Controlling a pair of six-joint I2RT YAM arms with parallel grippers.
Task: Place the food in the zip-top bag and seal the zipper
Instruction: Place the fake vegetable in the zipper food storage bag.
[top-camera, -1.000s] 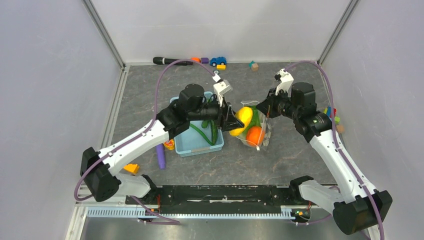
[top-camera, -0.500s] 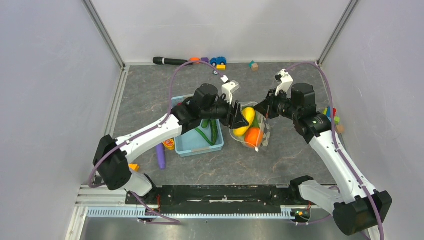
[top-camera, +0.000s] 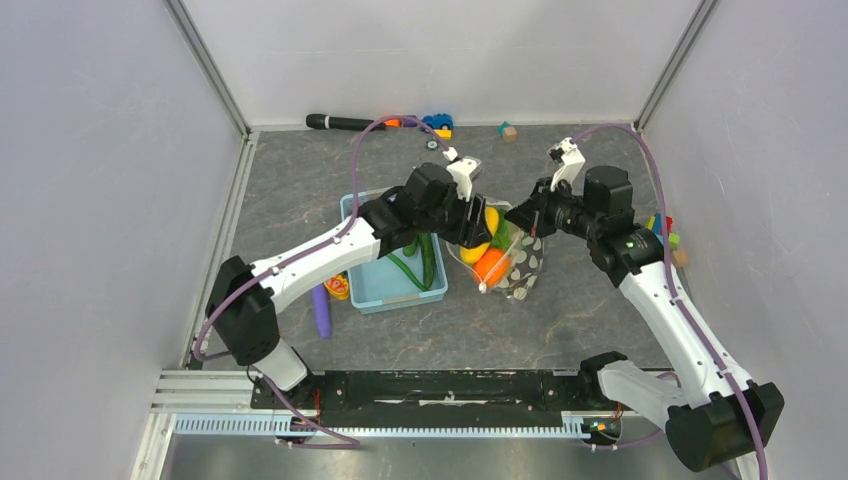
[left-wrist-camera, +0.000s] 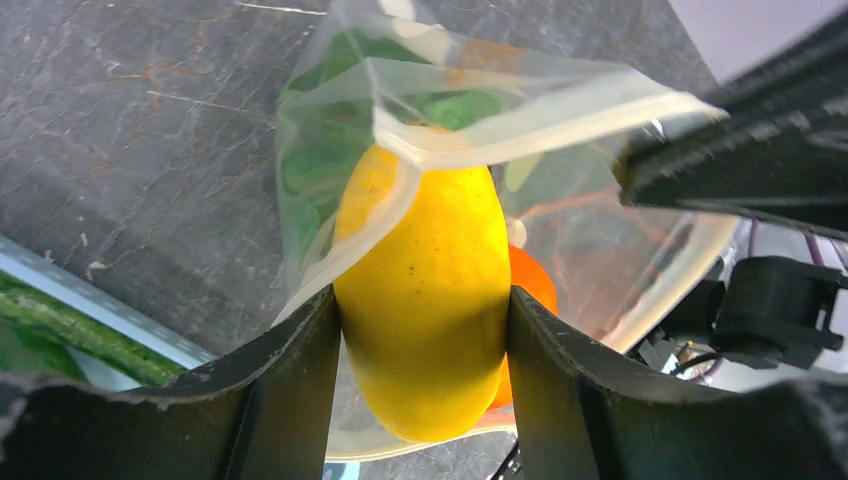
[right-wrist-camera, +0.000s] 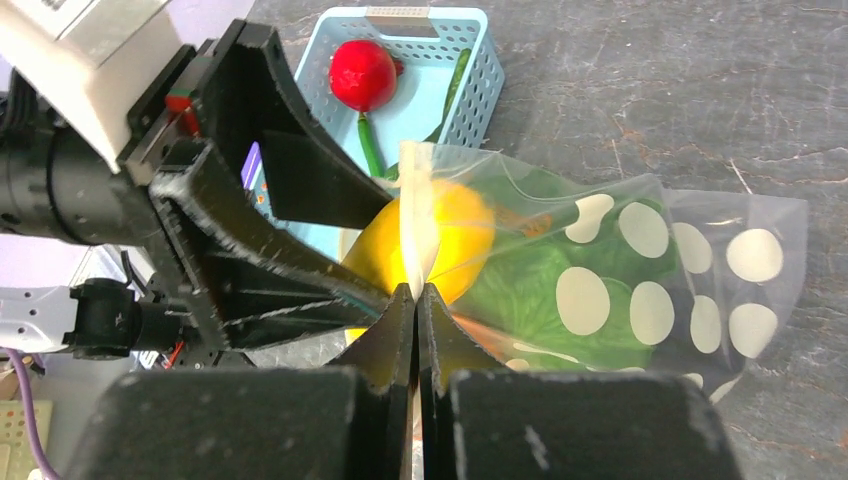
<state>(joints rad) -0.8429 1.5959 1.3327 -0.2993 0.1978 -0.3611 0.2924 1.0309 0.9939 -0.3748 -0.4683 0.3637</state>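
My left gripper (top-camera: 478, 230) is shut on a yellow oval food piece (left-wrist-camera: 425, 290) and holds it half inside the mouth of the clear polka-dot zip-top bag (right-wrist-camera: 700, 290). My right gripper (right-wrist-camera: 416, 295) is shut on the bag's mouth edge at the white zipper strip (right-wrist-camera: 420, 215) and holds it up. Green lettuce (right-wrist-camera: 525, 280) and an orange round piece (top-camera: 490, 265) lie inside the bag. A red round piece (right-wrist-camera: 362, 75) and a green cucumber (top-camera: 427, 262) sit in the light-blue basket (top-camera: 395, 295), left of the bag.
A long purple rod (top-camera: 320, 312) lies left of the basket. A black microphone (top-camera: 335, 122), a toy car (top-camera: 436, 122) and a small block (top-camera: 508, 130) line the back wall. Coloured blocks (top-camera: 665, 232) sit at the right wall.
My left gripper has moved right with the yellow piece, at the bag's mouth. The bag has tilted and slid a little. The right gripper has kept its hold.
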